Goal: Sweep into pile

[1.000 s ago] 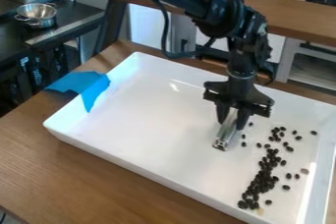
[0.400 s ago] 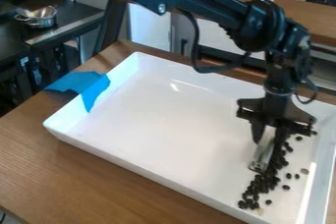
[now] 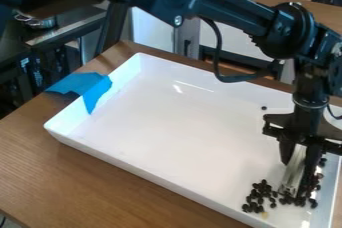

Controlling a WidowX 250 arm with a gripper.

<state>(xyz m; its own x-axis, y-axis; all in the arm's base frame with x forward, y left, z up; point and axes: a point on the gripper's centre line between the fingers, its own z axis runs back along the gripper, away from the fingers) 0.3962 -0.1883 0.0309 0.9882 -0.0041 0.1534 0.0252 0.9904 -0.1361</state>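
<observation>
Beans (image 3: 258, 196) lie in the white tray (image 3: 180, 122), mostly in a loose cluster toward its lower-right corner in the view, with a few strung along the right-hand wall. The claw (image 3: 298, 172) is clamped on a metal bar (image 3: 292, 175), its lower end among the beans.

I judge the step in hand to be gathering the strays into that cluster. Set the bar's tip lightly on the tray floor; too much pressure could twist it in the grip. Sweep in short, slow strokes, starting on the outer side of the strays and pushing inward. Lift before repositioning, so the return stroke does not scatter the pile. Allow clearance at the wall. I would then collect the lone bean (image 3: 264, 108) farther up the tray.
</observation>
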